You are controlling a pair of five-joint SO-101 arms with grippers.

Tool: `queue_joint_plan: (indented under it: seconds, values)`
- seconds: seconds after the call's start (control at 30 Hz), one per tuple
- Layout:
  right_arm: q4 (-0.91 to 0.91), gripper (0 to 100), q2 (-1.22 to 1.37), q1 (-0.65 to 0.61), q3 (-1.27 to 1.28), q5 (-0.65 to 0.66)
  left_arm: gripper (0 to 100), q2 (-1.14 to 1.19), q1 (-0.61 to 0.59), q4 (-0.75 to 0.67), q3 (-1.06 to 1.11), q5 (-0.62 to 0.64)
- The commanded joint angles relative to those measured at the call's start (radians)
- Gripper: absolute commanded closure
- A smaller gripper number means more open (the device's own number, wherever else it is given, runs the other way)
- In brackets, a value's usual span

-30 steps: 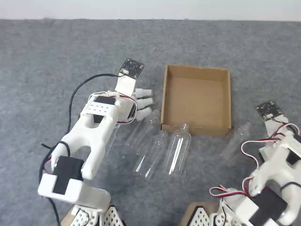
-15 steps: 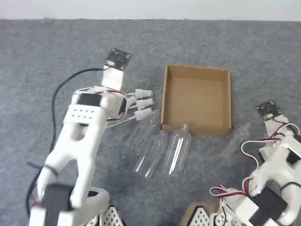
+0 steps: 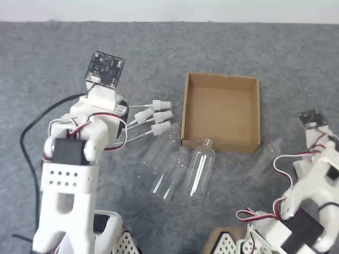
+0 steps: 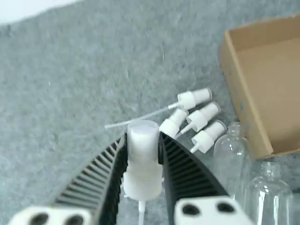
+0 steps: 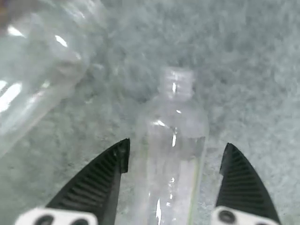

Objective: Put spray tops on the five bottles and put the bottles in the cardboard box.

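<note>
The left fingers (image 4: 183, 166) are clamped on a white spray top (image 4: 143, 152), one ribbed pad on each side of its collar. The nozzle end sticks out past the fingertips and a thin tube hangs from the other end. In the left wrist view the top is held up off the grey surface (image 4: 70, 70).

Below it, four more spray tops (image 4: 197, 117) lie in a tight cluster on the surface, their tubes trailing away from the cardboard box (image 4: 262, 93). The necks of two clear bottles (image 4: 232, 154) show just beside them.

The right fingers (image 5: 101, 180) are spread wide, one on each side of a clear uncapped bottle (image 5: 171, 140) lying on the surface. There is a gap between the bottle and each pad. Part of a second bottle (image 5: 37, 70) lies near its neck.

In the high view the left arm (image 3: 79, 153) is raised over the surface left of the loose tops (image 3: 159, 114). The open box (image 3: 220, 144) sits beyond them. Clear bottles (image 3: 200, 166) lie on their sides in front of the box. One more bottle (image 3: 265, 156) lies near its front right corner, close to the right arm (image 3: 318, 180).
</note>
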Motion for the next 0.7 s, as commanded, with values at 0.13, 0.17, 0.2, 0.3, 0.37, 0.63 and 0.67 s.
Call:
queue_joint_plan:
  seconds: [0.13,0.17,0.2,0.3,0.37,0.63,0.67]
  values:
    - [0.099,74.5,0.001,-0.065,-0.143,-0.017,93,-0.049,0.002,0.011,-0.004,0.011]
    - [0.099,74.5,0.002,-0.061,-0.143,-0.015,93,-0.051,0.002,0.011,-0.002,0.009]
    - [0.097,74.5,0.002,-0.061,-0.143,-0.015,93,-0.048,0.000,0.011,-0.002,0.008]
    - [0.097,74.5,0.002,-0.071,-0.144,-0.015,93,-0.048,-0.005,0.005,0.005,0.008]
    - [0.096,74.5,0.019,-0.084,-0.144,-0.015,93,-0.051,0.000,0.003,0.013,0.008]
    - [0.085,74.5,0.226,-0.048,-0.281,-0.021,93,-0.049,-0.006,0.009,0.015,0.005]
    - [0.084,74.5,0.249,-0.047,-0.292,-0.021,93,-0.049,-0.006,0.008,0.015,0.005]
